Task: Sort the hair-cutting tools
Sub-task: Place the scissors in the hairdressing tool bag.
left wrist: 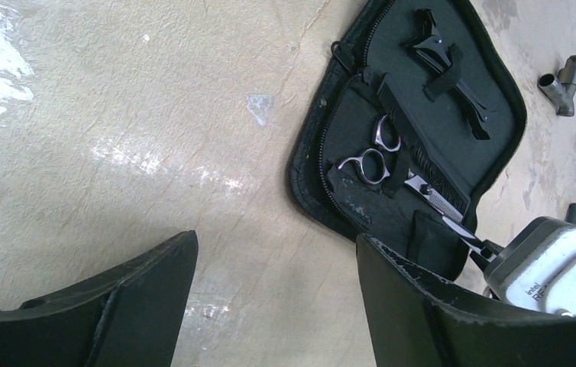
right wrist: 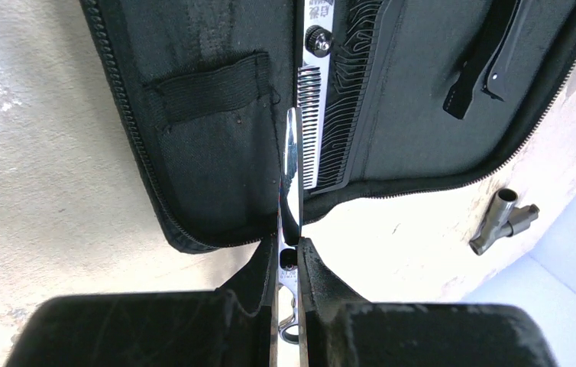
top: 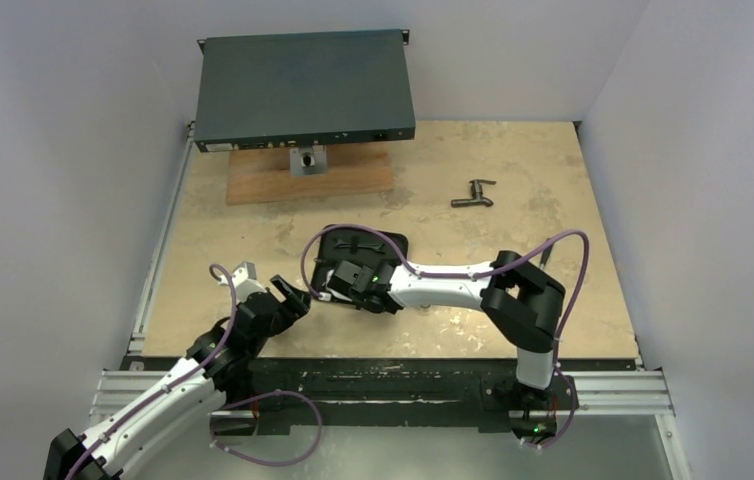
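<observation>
1. An open black zip case [top: 393, 243] lies at the middle of the counter [top: 553, 160], just beyond both arms.
2. The right fingers [right wrist: 323, 279] are closed almost flat together, pinching one pair of silver scissors [left wrist: 369, 158] near the pivot.
3. The other, toothed scissors lie lengthwise in the case. Their two ring handles sit at the end away from the right fingers, and their toothed blade rests against the black comb [left wrist: 421, 157] beside them.
4. The thin black clip [left wrist: 453, 76] sits in the other half of the case, tucked under a strap and apart from the scissors and comb.
5. The left fingers [left wrist: 144, 283] are spread wide and hold nothing. They hover over bare counter at the near-left of the case.
6. The toothed scissors' rings lie just beyond and to the right of the left fingers, with the edge of the case between them.
7. A dark T-shaped fitting [top: 473, 193] lies on the counter to the far right, well apart from the case.
</observation>
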Controlling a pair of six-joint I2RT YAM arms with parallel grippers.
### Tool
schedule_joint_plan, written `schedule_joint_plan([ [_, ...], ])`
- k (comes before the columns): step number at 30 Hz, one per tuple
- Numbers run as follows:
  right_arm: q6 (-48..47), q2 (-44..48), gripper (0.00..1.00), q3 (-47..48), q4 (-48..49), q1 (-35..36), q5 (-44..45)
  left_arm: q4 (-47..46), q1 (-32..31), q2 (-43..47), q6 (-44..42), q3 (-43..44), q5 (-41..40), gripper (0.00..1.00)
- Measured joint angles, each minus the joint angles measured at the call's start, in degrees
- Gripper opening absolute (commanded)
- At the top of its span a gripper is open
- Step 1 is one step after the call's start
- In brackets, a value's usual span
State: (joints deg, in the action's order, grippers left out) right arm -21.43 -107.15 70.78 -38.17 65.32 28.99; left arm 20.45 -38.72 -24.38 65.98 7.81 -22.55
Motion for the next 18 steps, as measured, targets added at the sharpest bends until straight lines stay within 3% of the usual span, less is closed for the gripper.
schedule_joint_plan([
  [18, 0.8, -0.6, 0.0, -0.2, -1.7, 1.9, -2.1, 0.0, 0.0, 0.8, 0.0, 0.0, 0.0, 0.75],
])
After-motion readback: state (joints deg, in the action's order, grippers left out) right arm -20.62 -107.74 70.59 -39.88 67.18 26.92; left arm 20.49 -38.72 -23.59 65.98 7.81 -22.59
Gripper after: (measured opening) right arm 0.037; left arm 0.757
